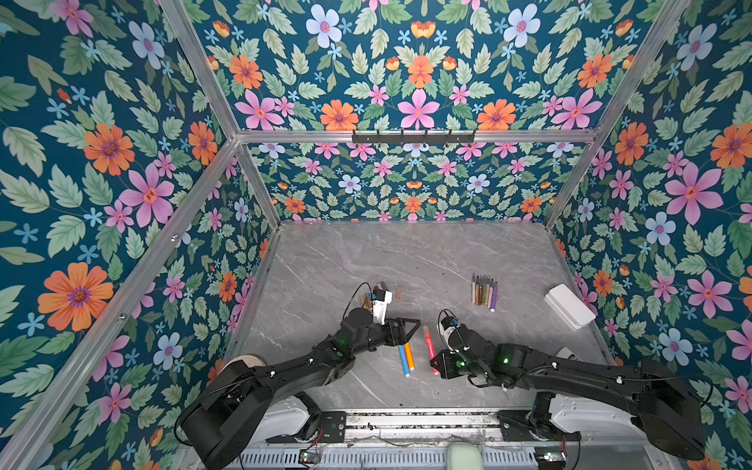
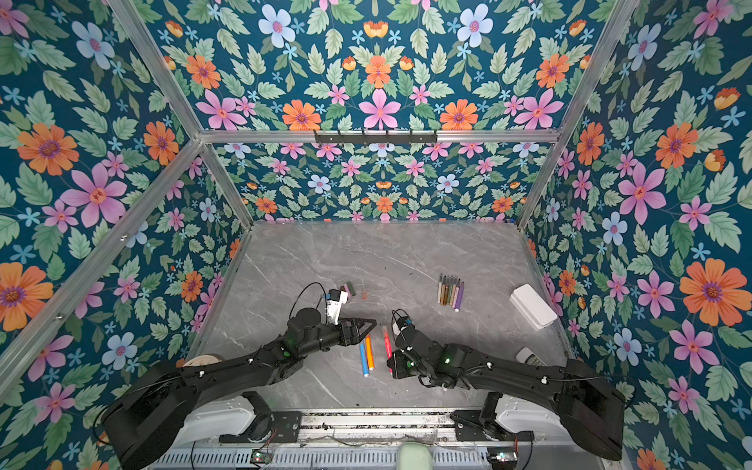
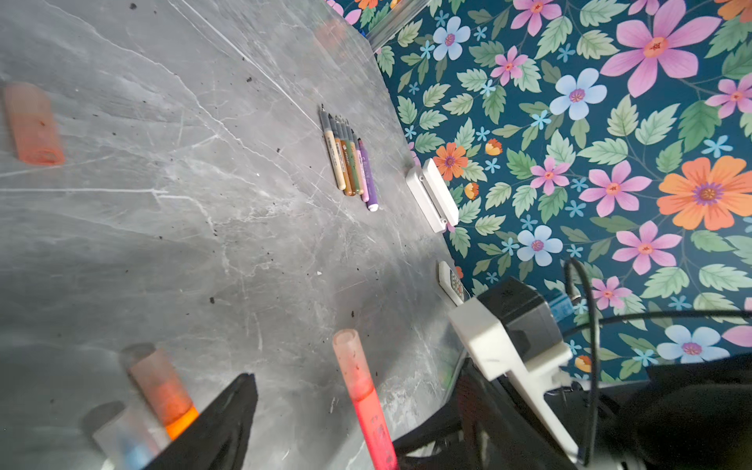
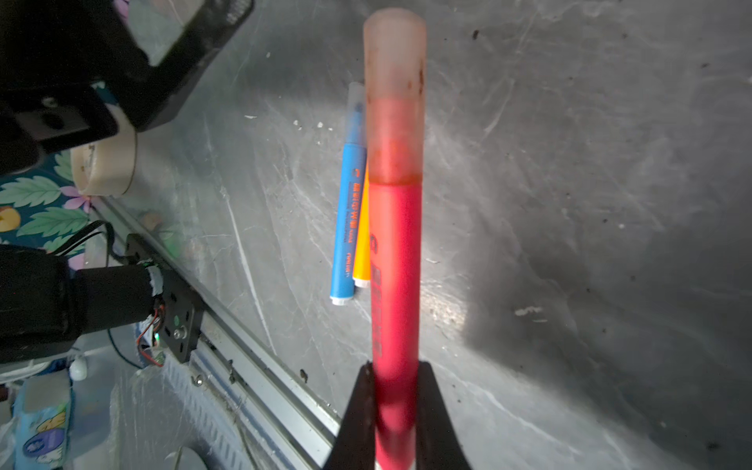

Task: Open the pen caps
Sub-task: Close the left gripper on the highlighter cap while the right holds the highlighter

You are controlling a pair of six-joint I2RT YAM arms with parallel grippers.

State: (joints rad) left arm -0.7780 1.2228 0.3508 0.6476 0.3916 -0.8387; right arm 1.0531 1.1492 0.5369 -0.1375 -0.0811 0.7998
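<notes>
Pen cap, translucent pink, is sitting on the far end of the red pen and is not yet pulled off. The right fingers are clamping the barrel at its near end and, as far as I can judge, holding it clear of the desk. The long axis is running near to far, with the capped end leaning slightly left in both top views. The left fingers are standing apart and gripping nothing. Only one shows clearly in the left wrist view, so I cannot tell whether the cap is lying between them. They are hovering just left of the cap, close beside it and not touching. The left arm is the nearer one to the cap, and the right is serving as anchor. Judgement: the left fingers need to straddle the cap crosswise, then draw it toward the far side, straight along the barrel. A blue pen and an orange pen are lying on the desk just left of the held pen, so a low pass is risking a knock.
</notes>
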